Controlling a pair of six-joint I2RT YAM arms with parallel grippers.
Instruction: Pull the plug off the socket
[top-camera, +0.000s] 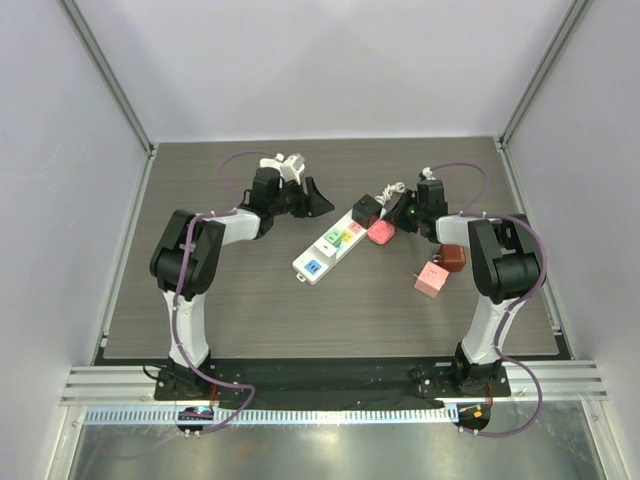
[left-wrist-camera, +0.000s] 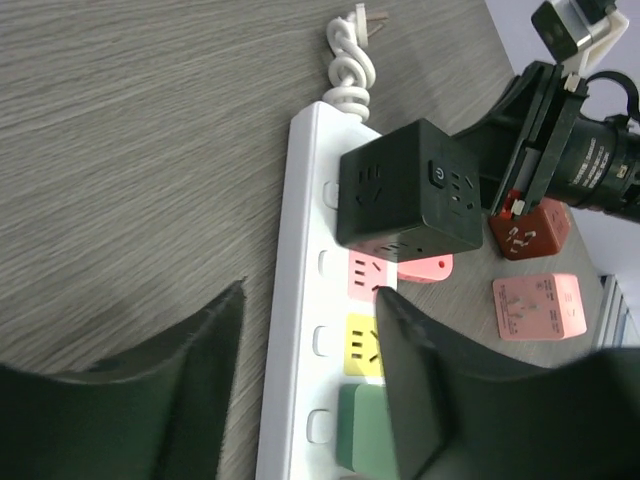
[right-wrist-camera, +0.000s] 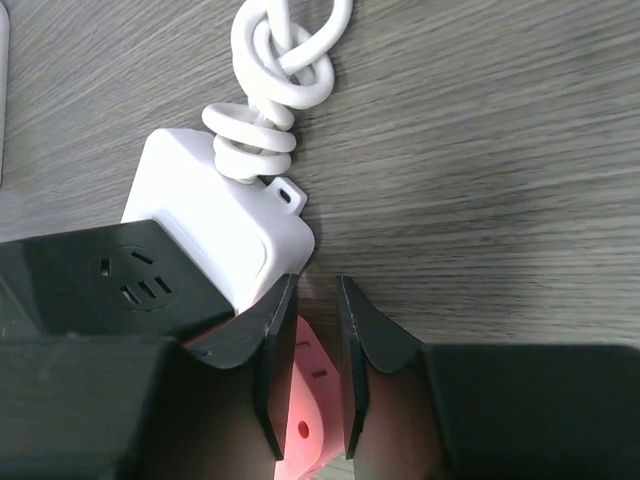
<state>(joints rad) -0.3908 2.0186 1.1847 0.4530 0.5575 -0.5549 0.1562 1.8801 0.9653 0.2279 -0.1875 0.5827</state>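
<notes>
We count one white power strip (left-wrist-camera: 295, 330), lying at an angle near the middle of the table (top-camera: 250, 310). One black cube plug (left-wrist-camera: 410, 190) is seated in the strip's end socket, next to the knotted white cord (right-wrist-camera: 280, 60); the plug is not yet out.

We count five further cube adapters: a green and a white one plugged into the strip, and three loose on the table. One pink adapter (top-camera: 381, 232) is just beside the black plug. A second pink adapter (top-camera: 431, 281) and one dark red adapter (top-camera: 452, 258) lie close together, nearer the right arm's base.

Left gripper (left-wrist-camera: 312, 290): fingers spread wide, nothing between them, poised to the left of the strip's plug end.

Right gripper (right-wrist-camera: 318, 290): fingers pressed almost together, leaving a narrow slit. It sits at the strip's cord end, its left finger against the black plug. Pink shows in the slit, but we cannot tell whether anything is pinched.
</notes>
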